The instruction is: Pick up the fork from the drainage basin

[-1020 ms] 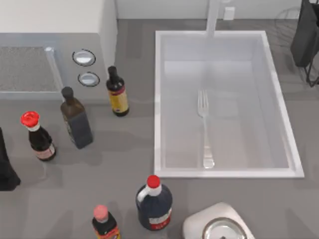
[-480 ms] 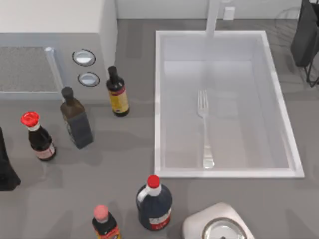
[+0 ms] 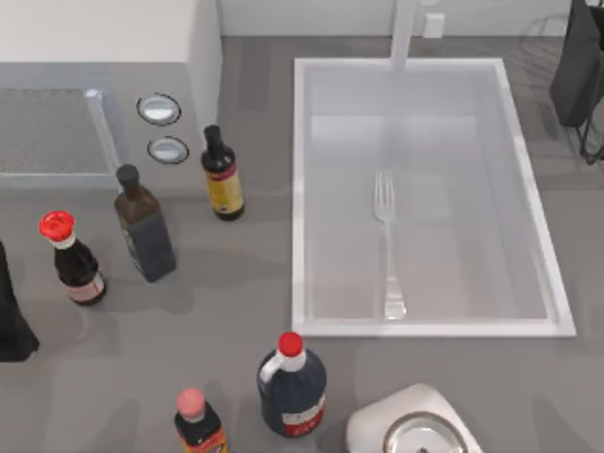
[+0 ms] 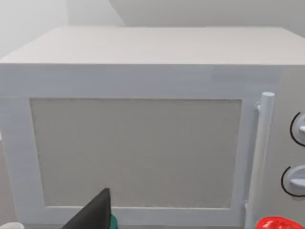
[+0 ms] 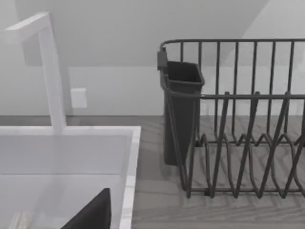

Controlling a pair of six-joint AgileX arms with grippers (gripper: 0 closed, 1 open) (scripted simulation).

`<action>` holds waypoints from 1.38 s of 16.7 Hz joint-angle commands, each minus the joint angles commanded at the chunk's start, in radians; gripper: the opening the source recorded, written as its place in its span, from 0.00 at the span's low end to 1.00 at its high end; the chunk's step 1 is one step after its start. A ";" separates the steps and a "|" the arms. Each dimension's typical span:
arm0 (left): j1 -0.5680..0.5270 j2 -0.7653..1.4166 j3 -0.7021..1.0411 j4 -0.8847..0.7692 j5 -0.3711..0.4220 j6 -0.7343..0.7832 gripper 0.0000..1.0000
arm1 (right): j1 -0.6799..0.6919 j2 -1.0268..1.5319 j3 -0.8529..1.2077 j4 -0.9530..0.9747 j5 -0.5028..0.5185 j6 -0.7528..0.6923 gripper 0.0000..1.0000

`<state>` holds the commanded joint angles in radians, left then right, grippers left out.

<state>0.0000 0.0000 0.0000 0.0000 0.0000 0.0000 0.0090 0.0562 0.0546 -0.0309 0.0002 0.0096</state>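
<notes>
Jaw state cannot be told for either arm. The left wrist view carries a dark finger tip [image 4: 97,212] at its lower edge, facing the microwave [image 4: 143,129]. The right wrist view carries a like dark tip [image 5: 95,212] over the basin's rim, facing the dish rack [image 5: 238,124] and the faucet [image 5: 50,71]. Neither arm is over the basin in the top view.

The fork [image 3: 387,241] lies flat on the floor of the basin [image 3: 300,189], near its middle. The tines point toward the faucet; the rounded handle end lies near the front wall.

Procedure, as judged: the step in hand is the approach. Use the right arm, which is judged the nearer. Descend vertically over the middle of the handle. Set the jaws across the handle, not along it. The handle is thin and lies flat, so the fingertips must reach the floor before closing.

Clearances: the fork lies well apart from both side walls, so there is room for opening the jaws. The faucet overhangs the back rim; stay in front of it. Lift straight up until clear of the rim. The bottles [image 3: 222,175] stand on the worktop to the left, out of the path.
</notes>
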 joint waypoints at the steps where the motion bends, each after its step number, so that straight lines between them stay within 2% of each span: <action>1: 0.000 0.000 0.000 0.000 0.000 0.000 1.00 | 0.006 0.039 0.038 -0.022 0.000 0.007 1.00; 8: 0.000 0.000 0.000 0.000 0.000 0.000 1.00 | 0.087 0.536 0.522 -0.298 0.002 0.092 1.00; 23: 0.000 0.000 0.000 0.000 0.000 0.000 1.00 | 0.343 2.094 2.041 -1.170 0.007 0.363 1.00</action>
<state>0.0000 0.0000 0.0000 0.0000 0.0000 0.0000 0.3522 2.1501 2.0952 -1.2013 0.0075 0.3724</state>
